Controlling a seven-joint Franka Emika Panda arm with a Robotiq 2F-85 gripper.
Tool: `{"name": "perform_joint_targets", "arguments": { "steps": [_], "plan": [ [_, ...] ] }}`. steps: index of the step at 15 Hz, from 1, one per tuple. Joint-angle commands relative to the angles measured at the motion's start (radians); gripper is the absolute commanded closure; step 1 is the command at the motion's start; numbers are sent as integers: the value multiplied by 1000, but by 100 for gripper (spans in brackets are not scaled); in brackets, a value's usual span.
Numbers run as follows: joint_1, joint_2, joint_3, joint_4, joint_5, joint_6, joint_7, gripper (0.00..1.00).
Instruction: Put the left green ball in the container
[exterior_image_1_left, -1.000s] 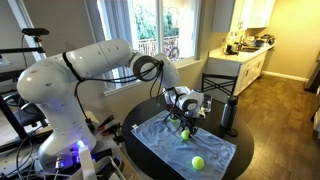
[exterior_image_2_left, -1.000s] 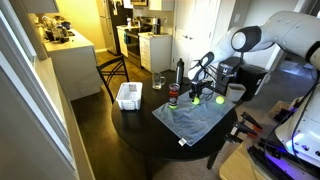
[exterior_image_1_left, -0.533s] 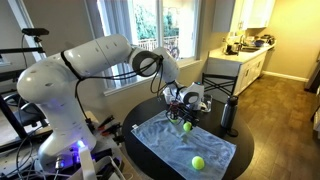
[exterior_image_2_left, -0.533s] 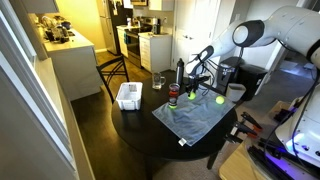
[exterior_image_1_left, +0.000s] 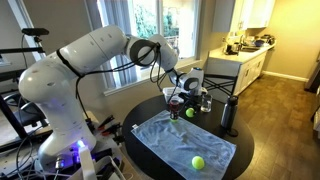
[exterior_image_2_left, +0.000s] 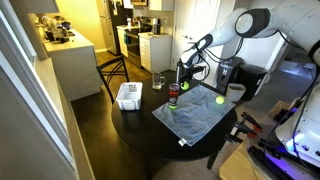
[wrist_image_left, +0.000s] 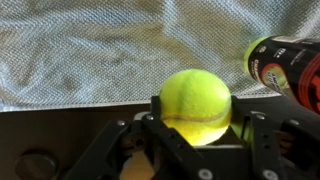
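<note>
Clamped with fingers (wrist_image_left: 156, 118) around the left green ball (wrist_image_left: 196, 105), the container (wrist_image_left: 285, 65) standing just ahead-right of them in wrist view.

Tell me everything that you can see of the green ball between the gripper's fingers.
The left green ball is round, yellow-green and fuzzy like a tennis ball, with a darker curved seam across its lower half. The dark fingers of the gripper press on both its sides. In an exterior view the ball hangs above the black table, near the edge of the grey cloth, and seems to touch nothing else.
</note>
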Motion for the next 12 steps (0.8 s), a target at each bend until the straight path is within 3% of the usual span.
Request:
{"name": "perform_joint_targets", "arguments": {
  "steps": [1,6,12],
  "plan": [
    [33,-106,-2,-115,18,74,-42,59],
    [91,-206,-13,-205,-1,199,-32,59],
    [123,-272,5,-269,6,197,-40,59]
  ]
}}
